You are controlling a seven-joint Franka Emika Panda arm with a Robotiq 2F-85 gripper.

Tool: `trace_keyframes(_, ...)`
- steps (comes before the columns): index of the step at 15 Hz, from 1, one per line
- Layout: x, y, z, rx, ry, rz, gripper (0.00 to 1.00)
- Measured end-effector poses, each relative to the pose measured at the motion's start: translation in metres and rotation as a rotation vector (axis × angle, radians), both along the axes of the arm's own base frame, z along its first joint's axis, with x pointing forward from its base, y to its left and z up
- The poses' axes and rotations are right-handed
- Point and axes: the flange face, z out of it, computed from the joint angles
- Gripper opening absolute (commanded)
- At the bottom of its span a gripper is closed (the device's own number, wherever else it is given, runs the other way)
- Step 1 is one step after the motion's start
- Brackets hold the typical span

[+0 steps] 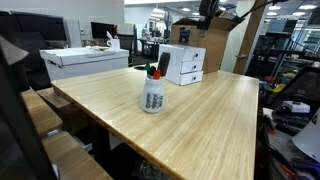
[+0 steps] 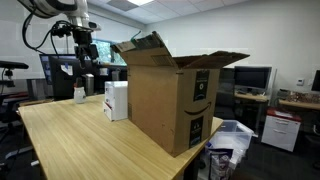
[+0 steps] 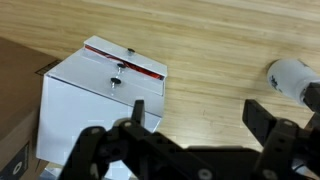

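Note:
My gripper (image 3: 198,116) is open and holds nothing. It hangs high above the wooden table (image 3: 210,40), over bare wood between a white box (image 3: 100,92) and a white jar (image 3: 291,78). The white box has a drawer slightly open with something red inside and stands against a cardboard box (image 3: 14,110). In both exterior views the gripper (image 1: 209,12) (image 2: 85,50) is well above the white box (image 1: 185,63) (image 2: 116,100). The jar (image 1: 152,93) (image 2: 80,93) stands upright on the table with markers in it.
The large cardboard box (image 2: 175,95) (image 1: 216,45) stands open on the table beside the white box, flaps up. A white printer-like unit (image 1: 84,60) sits past the table's far edge. Desks, monitors (image 2: 255,77) and office clutter surround the table.

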Motion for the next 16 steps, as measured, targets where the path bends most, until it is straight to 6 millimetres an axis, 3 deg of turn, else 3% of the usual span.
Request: trace_keyframes(16,0.0015,-0.0037,0.0006,0.031,-0.006,-0.019,1.00)
